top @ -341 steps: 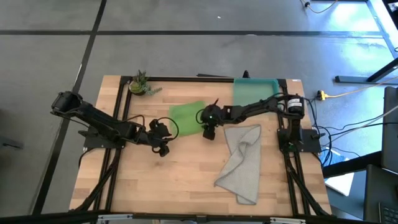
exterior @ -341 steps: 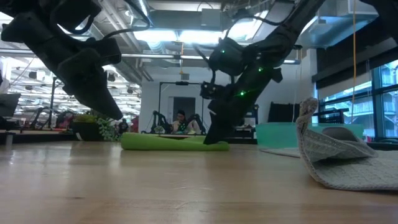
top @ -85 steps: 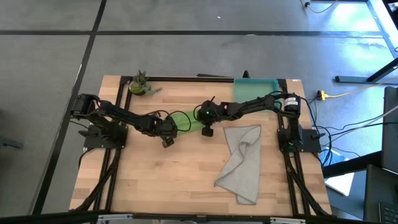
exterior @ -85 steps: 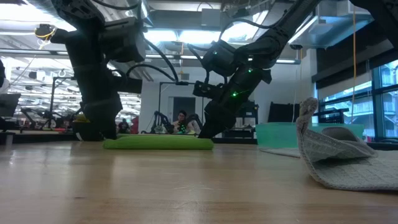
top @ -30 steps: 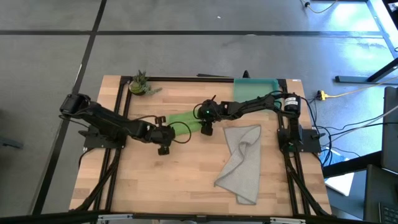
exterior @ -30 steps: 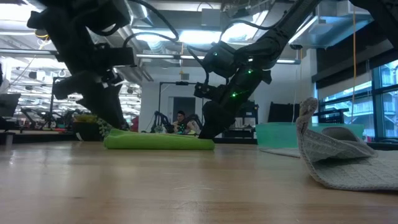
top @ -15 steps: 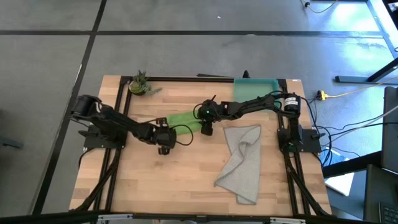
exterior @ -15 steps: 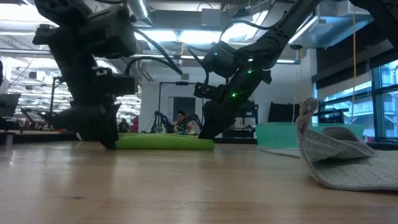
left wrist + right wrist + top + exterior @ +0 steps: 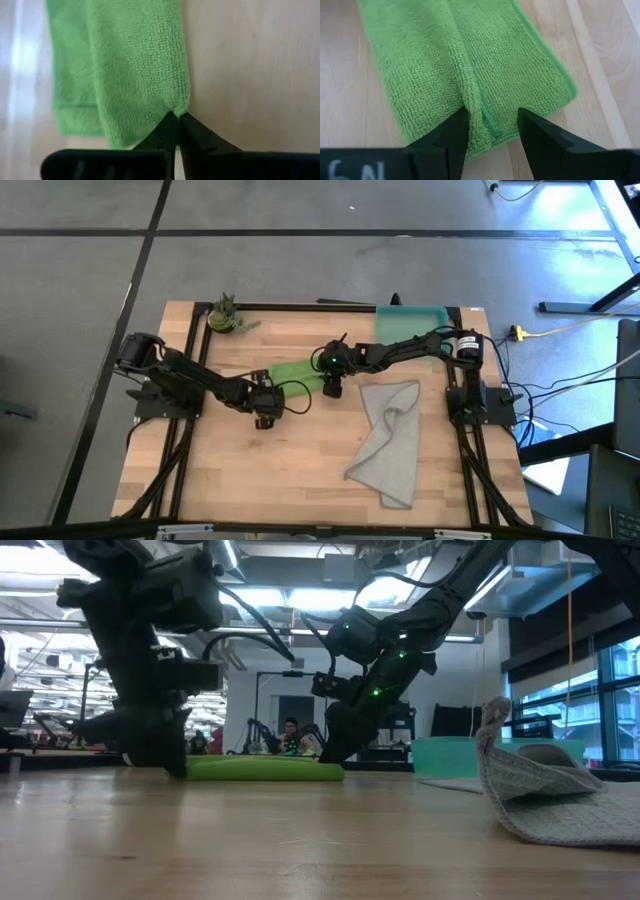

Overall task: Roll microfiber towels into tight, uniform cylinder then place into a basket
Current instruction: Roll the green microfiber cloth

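The lime green towel (image 9: 292, 372) lies on the table folded into a long strip, also seen in the low view (image 9: 265, 768). My left gripper (image 9: 176, 121) is down at the strip's left end, shut on a corner. My right gripper (image 9: 492, 125) stands at the strip's right end, its fingers apart and set on the cloth. The grey towel (image 9: 393, 442) lies crumpled at the right, one fold standing up. The teal basket (image 9: 410, 321) sits at the far right edge of the table. My left gripper pinches the near corner (image 9: 182, 107) of the strip's left end between its two fingertips. It slants down from the table's left. The cloth lies flat on the table. My right gripper has both fingertips (image 9: 461, 121) resting on the strip's right end, slanting down from the right. A raised ridge of cloth (image 9: 476, 112) lies between them, and the towel stays on the table.
A small potted plant (image 9: 225, 315) stands at the far left corner. Bare wood stretches along the near half of the table (image 9: 270, 475). Beyond the table, the low view shows a room with a person seated far off.
My left gripper has sunk to the table at the green strip's left end, tipped steeper, and shut on the corner there. The towel now lies in a narrower strip.
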Motion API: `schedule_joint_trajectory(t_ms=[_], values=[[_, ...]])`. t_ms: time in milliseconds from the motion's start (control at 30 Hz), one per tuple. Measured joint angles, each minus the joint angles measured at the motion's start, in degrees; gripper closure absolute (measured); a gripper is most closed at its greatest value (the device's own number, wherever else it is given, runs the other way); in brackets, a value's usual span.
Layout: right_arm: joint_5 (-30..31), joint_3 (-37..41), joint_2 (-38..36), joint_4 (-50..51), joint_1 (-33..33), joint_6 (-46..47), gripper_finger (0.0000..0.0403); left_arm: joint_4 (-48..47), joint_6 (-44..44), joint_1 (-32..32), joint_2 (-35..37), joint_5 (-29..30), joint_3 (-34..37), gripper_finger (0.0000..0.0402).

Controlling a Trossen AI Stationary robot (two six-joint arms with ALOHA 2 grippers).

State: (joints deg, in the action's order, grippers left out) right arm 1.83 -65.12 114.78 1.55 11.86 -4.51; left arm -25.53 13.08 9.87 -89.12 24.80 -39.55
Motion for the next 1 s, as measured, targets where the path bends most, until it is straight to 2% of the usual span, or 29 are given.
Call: schedule_joint_trajectory(t_ms=[167,433,567,733,833,1000], values=[[0.0,0.0,0.0,0.0,0.0,0.0,0.0231,-4.1,-1.2,-2.0,2.4,-3.0,-3.5,0.0399],[0.0,0.0,0.0,0.0,0.0,-0.2,0.0231,-8.4,-3.2,-8.5,2.6,-12.2,-9.1,0.0400],[0.0,0.0,0.0,0.0,0.0,-0.2,0.0231,-9.3,-3.1,-12.2,2.6,-14.5,-10.4,0.0401],[0.0,0.0,0.0,0.1,0.0,-0.2,0.0231,-9.9,0.9,-17.5,2.7,-17.6,-10.8,0.0401],[0.0,0.0,0.0,0.1,0.0,-0.4,0.0231,-10.6,3.2,-20.6,2.7,-21.8,-10.8,0.0401],[0.0,0.0,0.0,0.1,0.0,-0.5,0.0231,-11.6,3.1,-23.3,2.5,-34.4,-10.9,0.0401]])
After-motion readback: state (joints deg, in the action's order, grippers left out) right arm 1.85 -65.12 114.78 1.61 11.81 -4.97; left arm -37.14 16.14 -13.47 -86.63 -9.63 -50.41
